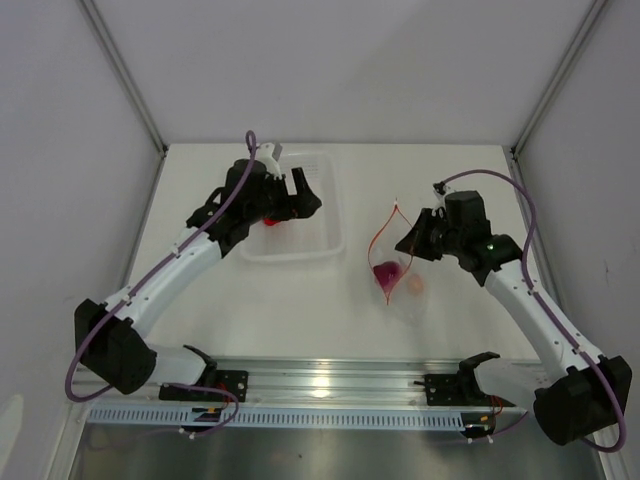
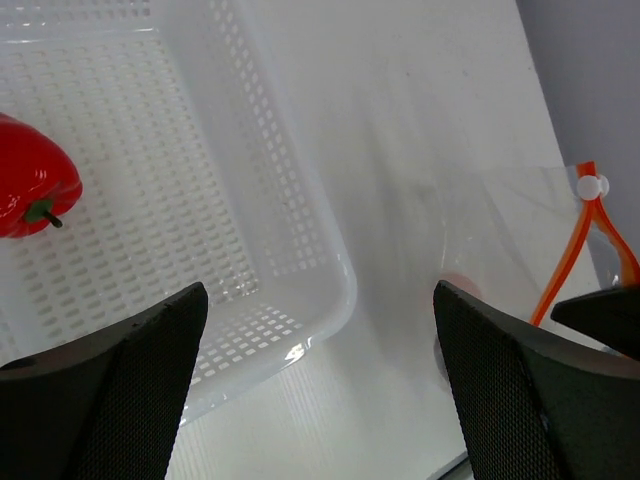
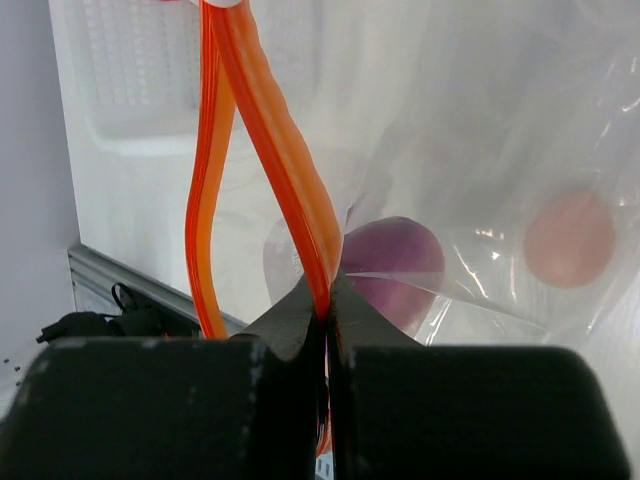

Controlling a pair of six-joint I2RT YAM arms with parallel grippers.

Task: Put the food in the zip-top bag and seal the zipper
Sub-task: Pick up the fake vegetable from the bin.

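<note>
The clear zip-top bag point(image 1: 400, 285) lies right of centre with its orange-red zipper point(image 1: 381, 240) spread open in a loop. Inside it are the purple-pink piece point(image 1: 386, 273) and the peach ball point(image 1: 414, 285); both also show in the right wrist view, purple point(image 3: 395, 262) and peach point(image 3: 568, 238). My right gripper point(image 3: 327, 305) is shut on one strip of the zipper point(image 3: 280, 150), holding the mouth open. The red pepper point(image 2: 30, 190) lies in the white tray point(image 2: 300, 230), also seen from above point(image 1: 272, 220). My left gripper point(image 2: 320, 380) is open and empty above the tray.
The white perforated tray point(image 1: 325, 200) sits at back centre-left, under the left arm. The bag's zipper point(image 2: 565, 265) shows at the right edge of the left wrist view. Grey walls enclose the table on three sides; a metal rail point(image 1: 330, 385) runs along the near edge.
</note>
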